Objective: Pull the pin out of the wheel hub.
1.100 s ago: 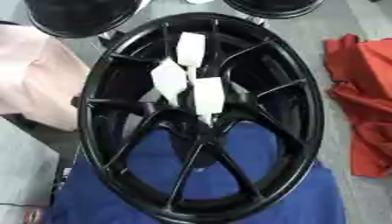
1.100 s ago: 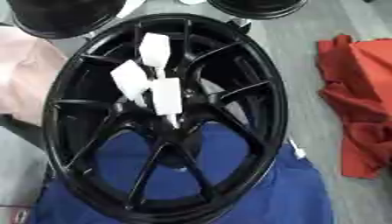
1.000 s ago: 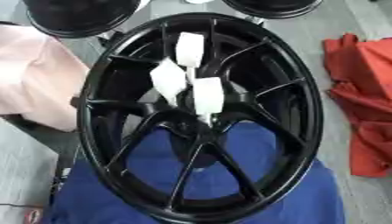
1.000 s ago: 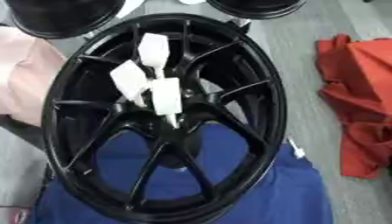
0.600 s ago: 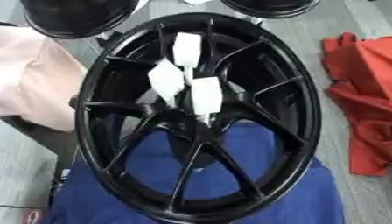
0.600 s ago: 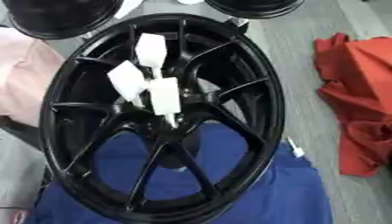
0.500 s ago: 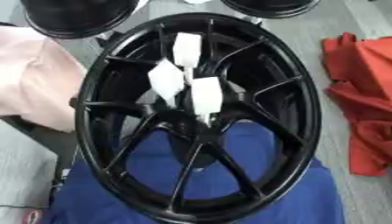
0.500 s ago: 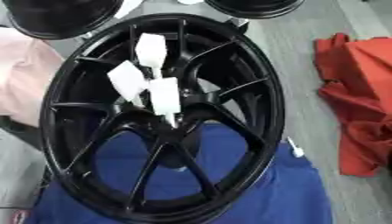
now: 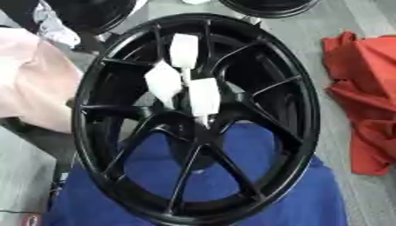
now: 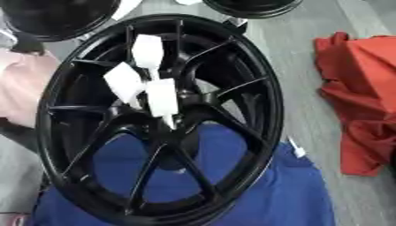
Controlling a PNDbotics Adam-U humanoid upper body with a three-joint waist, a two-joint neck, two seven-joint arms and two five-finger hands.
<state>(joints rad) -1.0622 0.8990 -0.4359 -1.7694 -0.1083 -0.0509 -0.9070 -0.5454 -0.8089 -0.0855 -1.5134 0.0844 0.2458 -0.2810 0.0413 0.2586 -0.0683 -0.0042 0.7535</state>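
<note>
Nothing on the wheel has shifted over the last second: three white-tagged pins (image 9: 204, 98) remain seated at the centre of the black wheel hub (image 9: 197, 114), which rests on a blue cloth (image 9: 232, 194). The left hand is in view at the top left, but extraction has yet to begin.

Glossy black wheel hub (image 9: 302, 110), three white pins (image 9: 204, 96), blue cloth (image 9: 255, 185), red cloth (image 9: 370, 97), pale pink fabric (image 9: 35, 84)
</note>
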